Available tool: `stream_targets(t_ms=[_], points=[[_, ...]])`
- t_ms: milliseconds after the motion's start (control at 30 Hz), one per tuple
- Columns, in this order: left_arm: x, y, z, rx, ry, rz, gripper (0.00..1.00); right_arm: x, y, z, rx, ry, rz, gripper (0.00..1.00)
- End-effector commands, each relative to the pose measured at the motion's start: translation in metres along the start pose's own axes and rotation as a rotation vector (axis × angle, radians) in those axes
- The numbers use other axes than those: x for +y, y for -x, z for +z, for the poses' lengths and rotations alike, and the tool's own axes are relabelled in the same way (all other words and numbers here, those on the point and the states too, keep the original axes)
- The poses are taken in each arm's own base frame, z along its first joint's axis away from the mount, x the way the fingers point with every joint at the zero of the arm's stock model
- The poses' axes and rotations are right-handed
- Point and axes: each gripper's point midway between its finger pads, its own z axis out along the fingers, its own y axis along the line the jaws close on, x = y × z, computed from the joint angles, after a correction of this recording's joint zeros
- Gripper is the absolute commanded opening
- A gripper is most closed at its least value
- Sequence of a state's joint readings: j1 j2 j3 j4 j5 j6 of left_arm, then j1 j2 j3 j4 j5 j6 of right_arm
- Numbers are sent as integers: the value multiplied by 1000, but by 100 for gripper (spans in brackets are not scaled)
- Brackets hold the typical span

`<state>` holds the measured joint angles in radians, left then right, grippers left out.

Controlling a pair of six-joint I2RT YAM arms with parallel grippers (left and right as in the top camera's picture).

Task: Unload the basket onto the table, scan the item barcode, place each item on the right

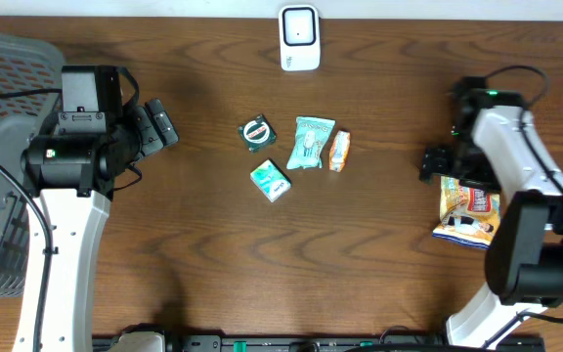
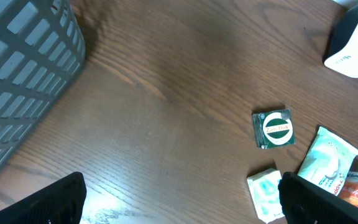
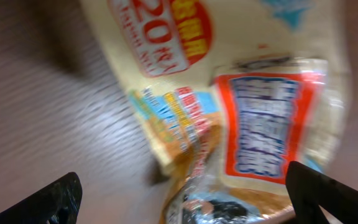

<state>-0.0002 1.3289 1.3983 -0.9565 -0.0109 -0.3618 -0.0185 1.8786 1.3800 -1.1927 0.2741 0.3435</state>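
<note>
Both wide-open, empty: left end effector [image 1: 163, 123]; right end effector [image 1: 436, 162] over bag [image 1: 469, 217]

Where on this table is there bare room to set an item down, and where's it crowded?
Bare wood lies between the left gripper and the packet cluster, between that cluster and the snack bag, and along the front edge. Crowded: that cluster below the scanner.

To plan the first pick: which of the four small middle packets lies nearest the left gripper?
The dark green square packet with the round logo, at the group's left end.
</note>
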Motion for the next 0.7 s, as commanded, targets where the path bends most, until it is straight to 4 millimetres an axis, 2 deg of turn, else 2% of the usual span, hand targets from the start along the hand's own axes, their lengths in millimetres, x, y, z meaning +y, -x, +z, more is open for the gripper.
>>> stream_targets(t_ms=[0, 267, 433, 500, 533, 567, 600, 667], points=[[4, 2, 0, -8, 17, 2, 98, -30, 5, -5, -137, -284, 134, 99], [4, 2, 0, -8, 17, 3, 98, -5, -1, 42, -206, -250, 91, 99], [4, 2, 0, -8, 17, 3, 98, 12, 2, 62, -227, -165, 12, 99], [4, 2, 0, -8, 17, 2, 98, 8, 2, 66, -223, -161, 26, 87], [4, 2, 0, -8, 17, 3, 98, 6, 1, 68, -211, -148, 37, 68], [4, 2, 0, -8, 17, 2, 98, 5, 1, 69, -204, -138, 44, 54], [4, 2, 0, -8, 17, 3, 98, 5, 1, 71, -190, -119, 56, 46], [4, 2, 0, -8, 17, 3, 98, 4, 1, 76, -166, -66, 62, 39]])
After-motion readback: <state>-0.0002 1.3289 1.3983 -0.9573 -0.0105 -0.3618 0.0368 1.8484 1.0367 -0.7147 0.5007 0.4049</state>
